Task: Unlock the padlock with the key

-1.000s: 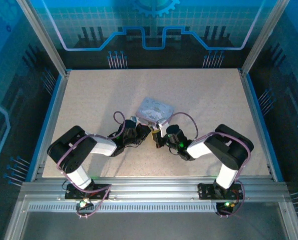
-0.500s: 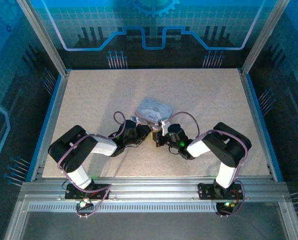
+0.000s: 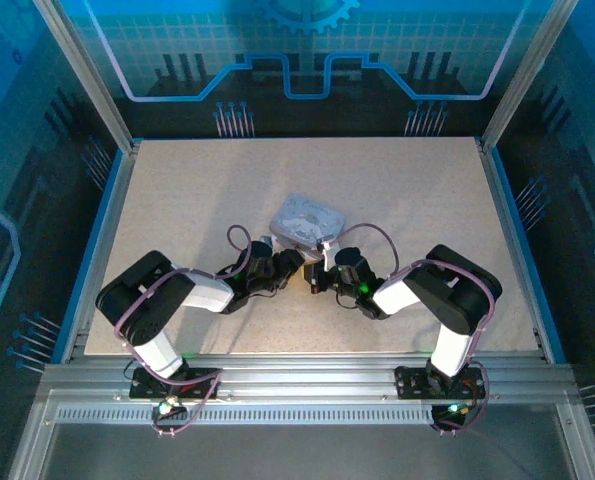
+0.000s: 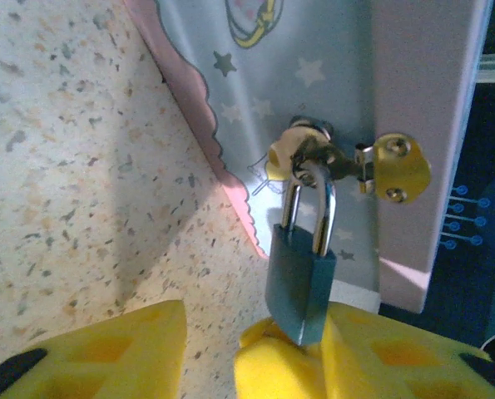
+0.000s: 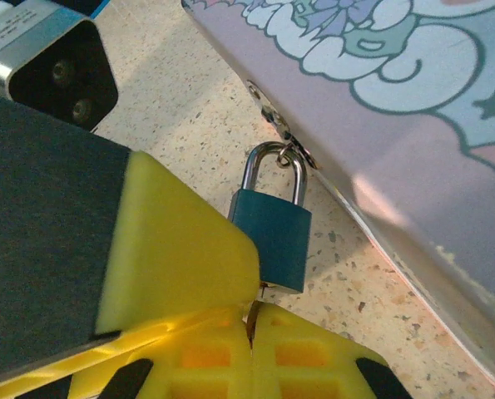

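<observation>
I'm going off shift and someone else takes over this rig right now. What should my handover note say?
Left gripper: open, padlock base against one pad, not clamped.
Right gripper: shut on the key, its tip at the padlock's underside; inserted or not, cannot tell.
Padlock hangs on the box hasp, shackle closed.
Done: key grasped, brought to lock. Left: seat key, turn, free shackle.

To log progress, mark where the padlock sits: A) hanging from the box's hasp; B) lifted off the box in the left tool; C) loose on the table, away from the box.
A: the padlock hangs from the hasp on the box.
</observation>
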You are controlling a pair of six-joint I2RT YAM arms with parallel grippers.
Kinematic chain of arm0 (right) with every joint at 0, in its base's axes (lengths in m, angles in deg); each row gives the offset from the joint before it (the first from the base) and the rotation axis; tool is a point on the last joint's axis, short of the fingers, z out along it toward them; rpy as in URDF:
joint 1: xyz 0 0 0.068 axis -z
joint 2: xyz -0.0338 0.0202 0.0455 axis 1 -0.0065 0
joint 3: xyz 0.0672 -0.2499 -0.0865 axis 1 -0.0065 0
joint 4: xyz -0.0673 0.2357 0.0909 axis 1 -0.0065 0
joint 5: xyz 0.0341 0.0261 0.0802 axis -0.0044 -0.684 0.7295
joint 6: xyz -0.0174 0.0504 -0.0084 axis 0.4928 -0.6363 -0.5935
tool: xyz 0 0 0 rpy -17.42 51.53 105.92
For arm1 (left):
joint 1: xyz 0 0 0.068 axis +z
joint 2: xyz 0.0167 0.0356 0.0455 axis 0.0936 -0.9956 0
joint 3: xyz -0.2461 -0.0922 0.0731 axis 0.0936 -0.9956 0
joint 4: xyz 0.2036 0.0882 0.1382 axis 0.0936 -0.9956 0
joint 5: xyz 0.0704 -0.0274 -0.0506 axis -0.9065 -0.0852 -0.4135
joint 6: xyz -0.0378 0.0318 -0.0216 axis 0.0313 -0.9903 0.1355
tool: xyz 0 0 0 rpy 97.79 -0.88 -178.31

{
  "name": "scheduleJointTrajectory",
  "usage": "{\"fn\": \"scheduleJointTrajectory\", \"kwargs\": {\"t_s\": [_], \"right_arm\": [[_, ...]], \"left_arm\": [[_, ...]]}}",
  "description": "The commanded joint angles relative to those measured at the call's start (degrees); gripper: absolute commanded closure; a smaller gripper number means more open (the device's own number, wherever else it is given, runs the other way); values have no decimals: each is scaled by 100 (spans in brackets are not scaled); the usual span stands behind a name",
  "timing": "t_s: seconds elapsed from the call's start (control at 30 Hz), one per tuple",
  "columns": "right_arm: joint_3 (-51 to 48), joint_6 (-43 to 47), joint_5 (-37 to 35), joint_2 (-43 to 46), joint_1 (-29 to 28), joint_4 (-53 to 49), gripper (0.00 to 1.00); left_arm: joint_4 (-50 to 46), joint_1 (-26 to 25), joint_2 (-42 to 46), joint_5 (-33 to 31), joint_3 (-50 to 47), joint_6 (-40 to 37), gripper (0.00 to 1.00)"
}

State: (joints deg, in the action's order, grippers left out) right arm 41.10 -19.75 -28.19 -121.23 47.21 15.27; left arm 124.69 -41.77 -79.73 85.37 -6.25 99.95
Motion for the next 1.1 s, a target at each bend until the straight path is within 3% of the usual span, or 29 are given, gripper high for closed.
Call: {"fn": "scheduleJointTrajectory", "kwargs": {"t_s": [0.0, 0.3, 0.6, 1.07], "right_arm": [[-49, -226, -64, -10, 49, -14, 100], [-159, -407, -29, 33, 52, 32, 100], [-259, -597, 52, 77, 109, 197, 100], [-641, -2307, 446, -140, 212, 790, 100]], "left_arm": [[-356, 88, 372, 87, -91, -233, 48], [-979, 348, 1032, 45, -161, -511, 42], [-1105, 387, 1092, 91, -118, -561, 41], [-2663, 705, 2089, -151, 138, -1389, 33]]}}
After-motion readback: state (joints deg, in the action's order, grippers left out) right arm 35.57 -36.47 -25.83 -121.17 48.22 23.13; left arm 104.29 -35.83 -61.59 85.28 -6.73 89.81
